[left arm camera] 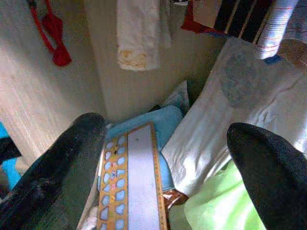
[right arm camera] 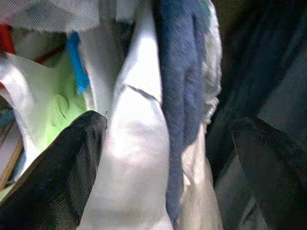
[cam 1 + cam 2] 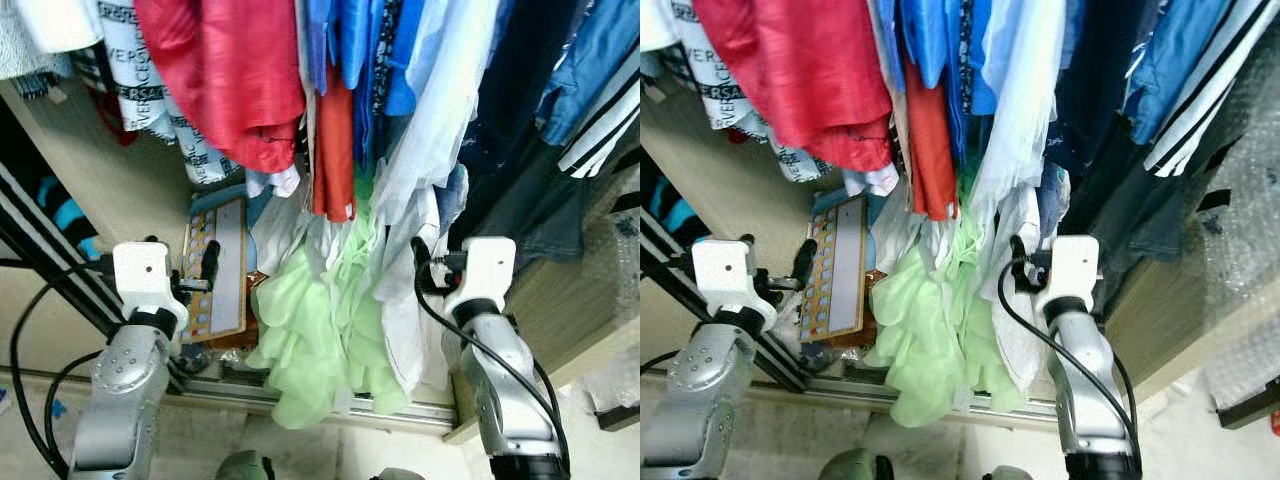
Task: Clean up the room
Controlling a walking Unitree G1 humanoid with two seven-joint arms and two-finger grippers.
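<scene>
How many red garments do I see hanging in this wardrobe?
2: a big red jacket hanging at the upper left, and a narrower red-orange garment just to its right, above the light green dress. More may be hidden among the packed clothes.

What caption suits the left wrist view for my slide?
Left gripper open above a yellow-framed board on the wardrobe floor, beside a pale green garment.

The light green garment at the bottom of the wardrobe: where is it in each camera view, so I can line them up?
Left eye: light green garment, low centre, between the arms.
Right eye, low centre.
Left wrist, bottom corner, by one black finger.
Right wrist, a patch behind the white cloth.
Shared landmark: the orange-framed board, beside it on the robot's left.
</scene>
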